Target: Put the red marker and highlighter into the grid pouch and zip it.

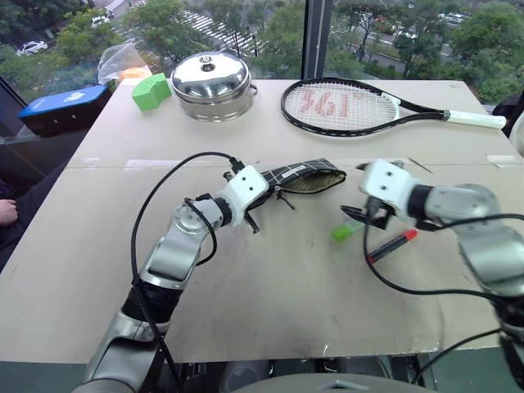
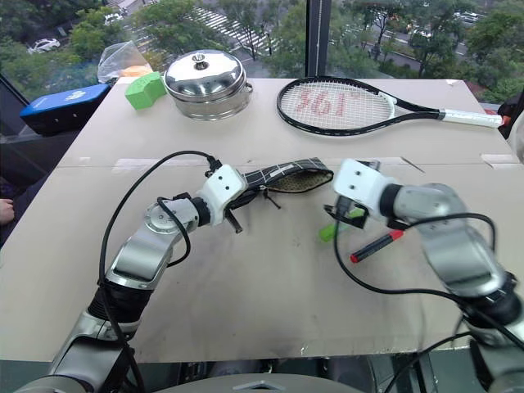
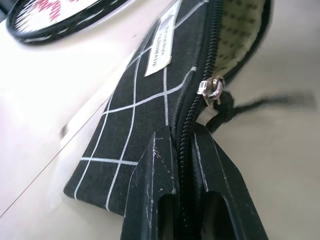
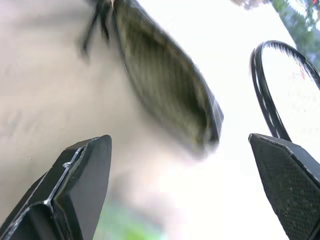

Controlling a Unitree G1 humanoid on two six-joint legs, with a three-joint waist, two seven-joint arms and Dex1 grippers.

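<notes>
The grid pouch (image 1: 307, 176) is held up off the table at one end, its mouth gaping toward the right and showing a pale lining. My left gripper (image 3: 181, 132) is shut on the pouch's zipper edge, just behind the metal zipper pull (image 3: 212, 90). The highlighter (image 1: 345, 231) lies on the table just right of the pouch's mouth. My right gripper (image 1: 368, 214) hovers open right over it, nothing between its fingers. The red marker (image 1: 393, 246) lies on the table a little further right, below my right forearm.
A tennis racket (image 1: 344, 106) and a lidded metal pot (image 1: 213, 86) sit at the back of the table. A green block (image 1: 150, 90), a plastic bag (image 1: 123, 61) and a blue box (image 1: 65, 106) are at the back left. A person's hand (image 1: 6, 211) shows at the left edge.
</notes>
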